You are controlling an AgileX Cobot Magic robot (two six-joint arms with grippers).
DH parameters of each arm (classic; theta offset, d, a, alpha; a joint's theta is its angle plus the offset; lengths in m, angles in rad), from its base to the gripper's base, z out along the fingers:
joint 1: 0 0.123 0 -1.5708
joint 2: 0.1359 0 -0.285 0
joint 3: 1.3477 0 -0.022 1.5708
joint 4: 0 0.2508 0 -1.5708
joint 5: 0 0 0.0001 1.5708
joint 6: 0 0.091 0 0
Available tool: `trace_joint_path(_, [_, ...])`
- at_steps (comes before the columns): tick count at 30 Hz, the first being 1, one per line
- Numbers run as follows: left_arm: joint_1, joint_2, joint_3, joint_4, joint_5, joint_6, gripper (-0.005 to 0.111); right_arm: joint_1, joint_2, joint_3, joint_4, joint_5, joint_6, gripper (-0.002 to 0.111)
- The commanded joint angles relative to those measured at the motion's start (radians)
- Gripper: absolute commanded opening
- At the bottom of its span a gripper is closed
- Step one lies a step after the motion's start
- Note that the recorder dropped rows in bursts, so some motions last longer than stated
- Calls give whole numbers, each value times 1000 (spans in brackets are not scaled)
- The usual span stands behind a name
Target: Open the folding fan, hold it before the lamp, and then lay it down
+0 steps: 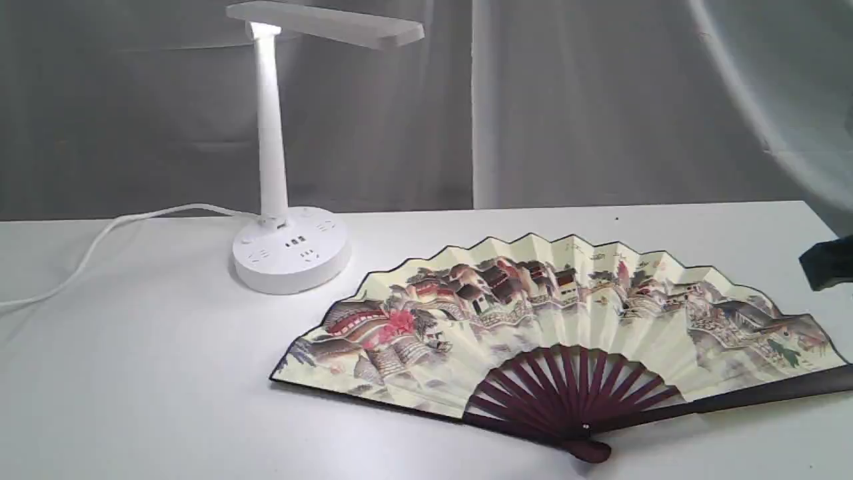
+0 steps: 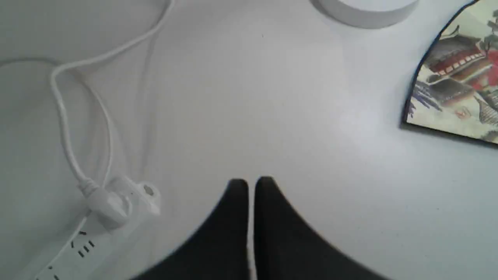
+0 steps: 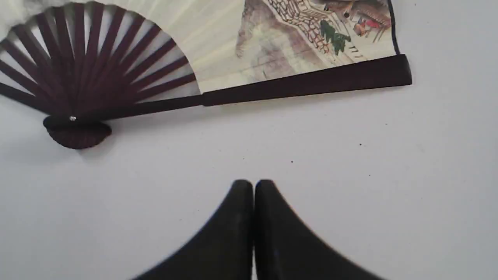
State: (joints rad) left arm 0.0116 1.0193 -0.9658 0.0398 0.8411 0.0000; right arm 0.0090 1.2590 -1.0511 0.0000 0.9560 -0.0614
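Folding fan (image 1: pixel 566 320) lies fully spread and flat on the tabletop (image 1: pixel 133 387), painted side up, with the lamp (image 1: pixel 273 167) at its ten o'clock in the exterior view. Right claw (image 3: pixel 253 183), fingers pressed together and empty, hovers clear of the fan at about three o'clock. Left claw (image 2: pixel 251 182), likewise closed on nothing, sits apart from the fan's nine-o'clock end.

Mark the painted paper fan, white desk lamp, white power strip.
Painted paper folding fan (image 1: pixel 573 320), exterior view, cream leaf above the ribs.
White plastic desk lamp (image 1: pixel 272 133), exterior view, mid stem.
White power strip (image 2: pixel 72 258), left wrist view, socket face.
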Motion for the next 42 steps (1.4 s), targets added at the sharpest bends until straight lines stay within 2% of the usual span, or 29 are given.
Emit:
trace_joint_path(1, [-5,-61,-4,22,14,0,0,3,-64,3,-23,7,14,0])
trace_joint_path(7, [-5,-159,-4,31,75,0,0,3,-173,8,-35,12,21,0])
trace_joint_path(15, [-5,-328,-3,31,49,0,0,3,-351,8,-46,14,38,0])
trace_joint_path(26, [-5,-596,-3,53,80,0,0,3,-637,8,-103,70,61,0])
trace_joint_path(38, [-5,-840,-3,53,31,0,0,3,-860,8,-112,98,61,0])
trace_joint_path(42, [-5,-907,-3,107,64,0,0,3,-940,8,-148,121,61,0])
